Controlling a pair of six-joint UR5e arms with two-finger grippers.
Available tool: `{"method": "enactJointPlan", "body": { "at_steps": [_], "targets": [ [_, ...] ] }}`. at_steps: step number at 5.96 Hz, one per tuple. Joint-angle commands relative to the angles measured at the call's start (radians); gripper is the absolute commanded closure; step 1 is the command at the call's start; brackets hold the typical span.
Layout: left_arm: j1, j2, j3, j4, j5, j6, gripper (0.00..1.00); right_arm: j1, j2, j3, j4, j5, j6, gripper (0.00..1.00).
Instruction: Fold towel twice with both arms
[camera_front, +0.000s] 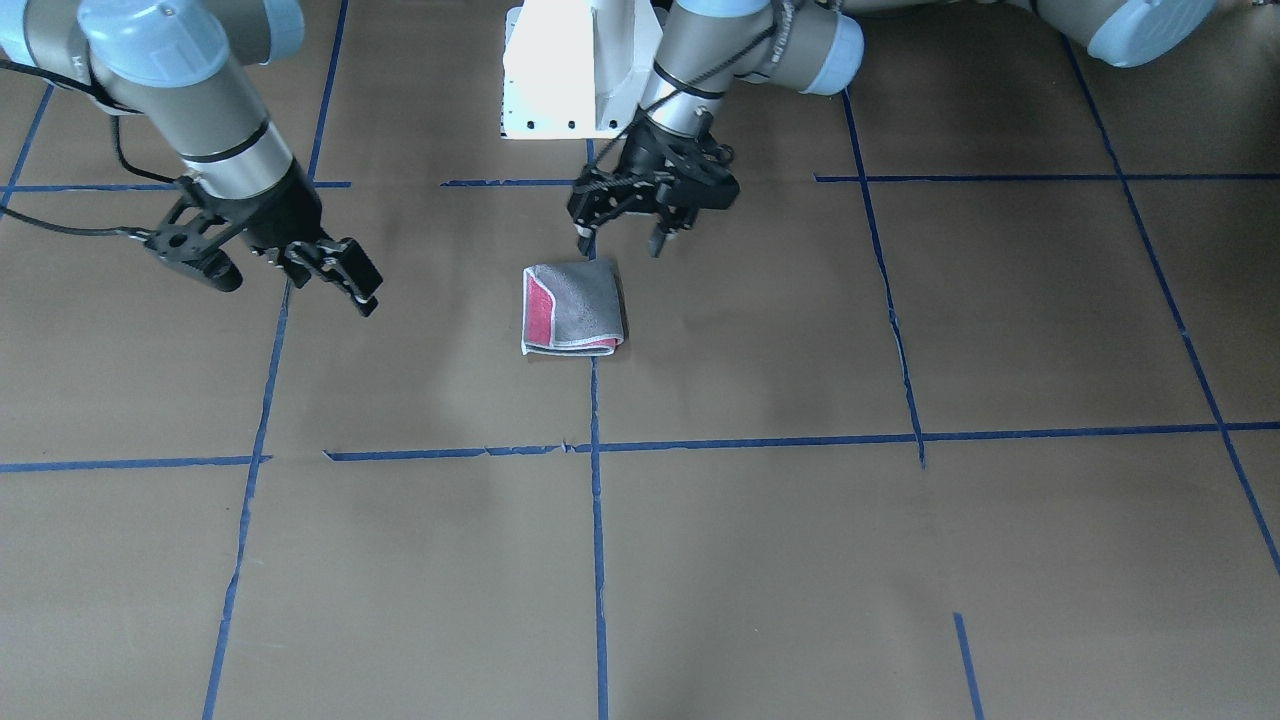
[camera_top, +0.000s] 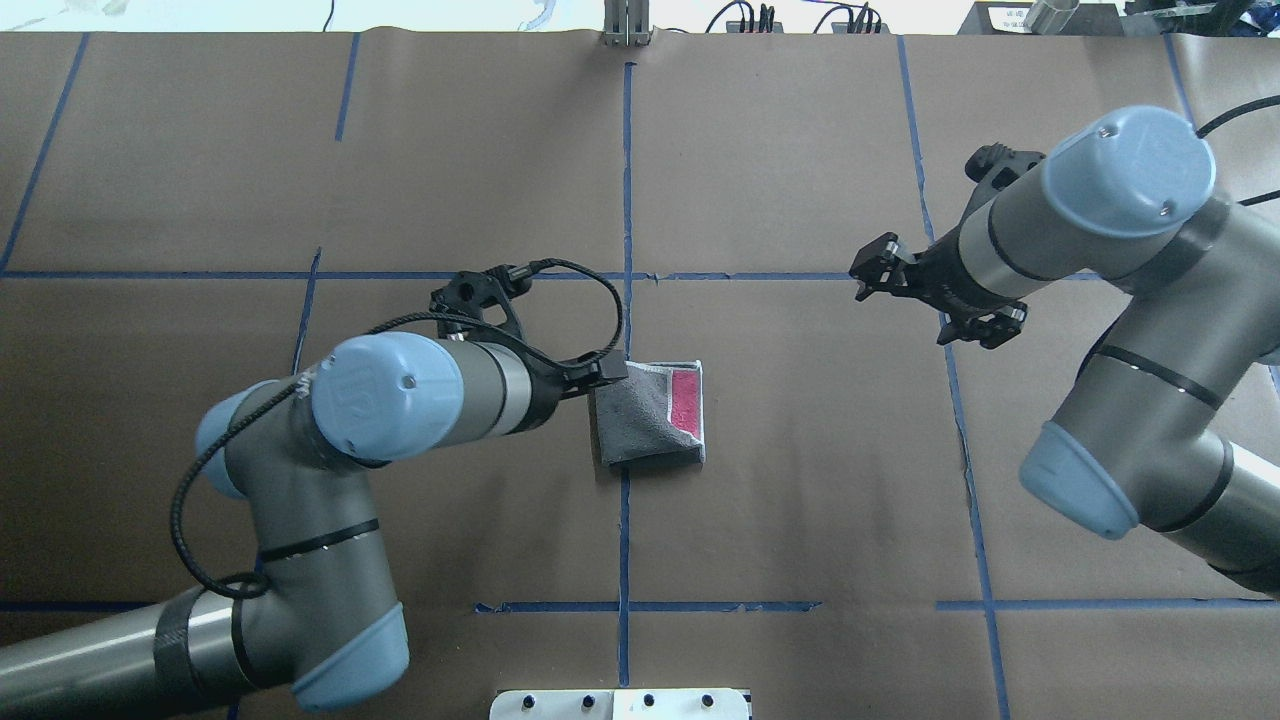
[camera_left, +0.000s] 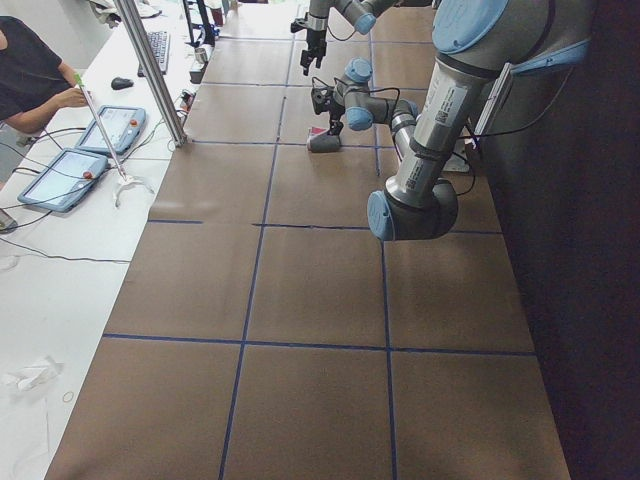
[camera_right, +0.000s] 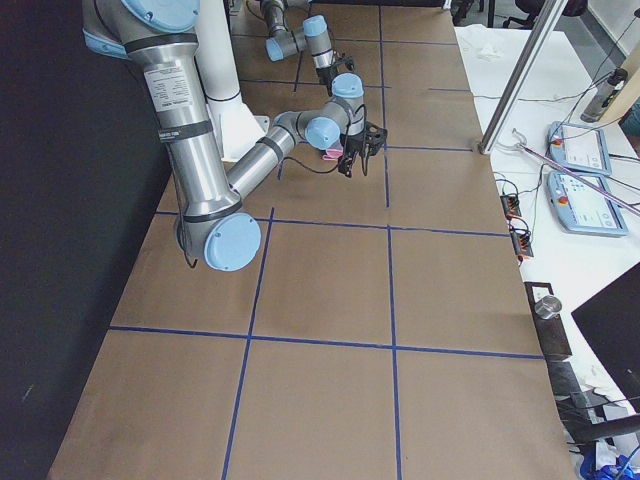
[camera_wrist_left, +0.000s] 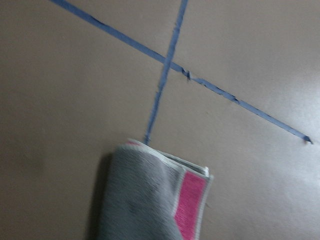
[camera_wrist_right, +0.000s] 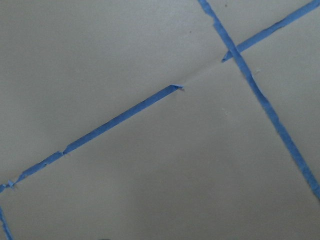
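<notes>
The towel (camera_front: 575, 305) lies folded into a small square on the brown table, grey face up, with a pink strip along one side. It also shows in the overhead view (camera_top: 650, 415) and the left wrist view (camera_wrist_left: 150, 200). My left gripper (camera_front: 620, 240) is open and empty. It is raised well above the table, beside the towel. My right gripper (camera_front: 295, 288) is open and empty, raised well off to the side of the towel; it also shows in the overhead view (camera_top: 925, 310). The right wrist view shows only bare table and tape.
Blue tape lines (camera_front: 597, 520) divide the brown table into squares. The white pedestal base (camera_front: 570, 80) stands behind the towel. Beside the table, tablets (camera_left: 110, 128), a metal pole (camera_left: 150, 70) and an operator (camera_left: 30, 75) are on a white bench.
</notes>
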Motion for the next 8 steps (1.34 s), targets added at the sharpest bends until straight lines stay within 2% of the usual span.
{"method": "enactJointPlan", "body": {
  "at_steps": [1, 3, 5, 6, 8],
  "targets": [
    [-0.184, 0.128, -0.004, 0.022, -0.240, 0.254, 0.00, 0.148, -0.099, 0.003, 0.000, 0.136, -0.306, 0.00],
    [-0.343, 0.292, -0.020, 0.014, -0.391, 0.593, 0.00, 0.278, -0.196, 0.000, -0.006, 0.234, -0.568, 0.00],
    [-0.571, 0.472, -0.024, 0.016, -0.583, 0.971, 0.00, 0.403, -0.317, -0.006, -0.004, 0.308, -0.832, 0.00],
    [-0.677, 0.543, -0.014, 0.025, -0.633, 1.134, 0.00, 0.478, -0.368, -0.017, -0.010, 0.345, -0.975, 0.00],
    [-0.893, 0.650, -0.004, 0.037, -0.761, 1.400, 0.00, 0.593, -0.412, -0.090, -0.011, 0.383, -1.178, 0.00]
  ]
}}
